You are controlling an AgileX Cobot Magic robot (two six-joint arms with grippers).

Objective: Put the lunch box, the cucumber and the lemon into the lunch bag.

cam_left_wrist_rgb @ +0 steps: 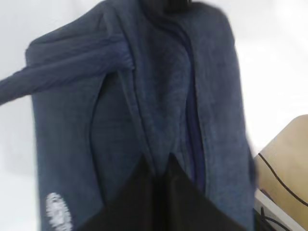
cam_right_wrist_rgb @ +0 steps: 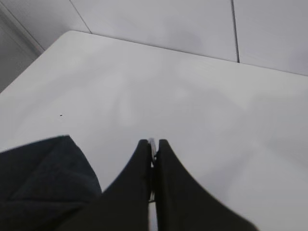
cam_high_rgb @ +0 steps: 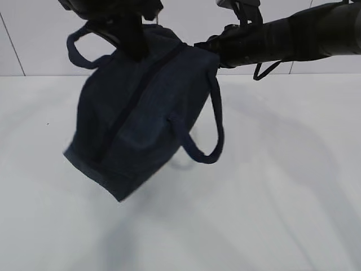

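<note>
The dark navy lunch bag (cam_high_rgb: 141, 113) hangs tilted in the air above the white table, zipper line running diagonally and one loop handle (cam_high_rgb: 203, 141) dangling. My left gripper (cam_high_rgb: 132, 39) is shut on the bag's fabric at its upper end; in the left wrist view the left gripper (cam_left_wrist_rgb: 156, 161) pinches a fold beside the zipper, with the white logo (cam_left_wrist_rgb: 57, 211) low on the left. My right gripper (cam_high_rgb: 203, 48) is at the bag's upper right corner; in the right wrist view the right gripper (cam_right_wrist_rgb: 152, 142) is shut on the thin metal ring pull (cam_right_wrist_rgb: 152, 144). The lunch box, cucumber and lemon are out of view.
The white table (cam_high_rgb: 271, 214) lies under the bag, with a pale panelled wall (cam_high_rgb: 34, 34) behind. A tan wooden surface with black cables (cam_left_wrist_rgb: 288, 159) shows at the right of the left wrist view. A corner of the bag (cam_right_wrist_rgb: 38, 178) shows in the right wrist view.
</note>
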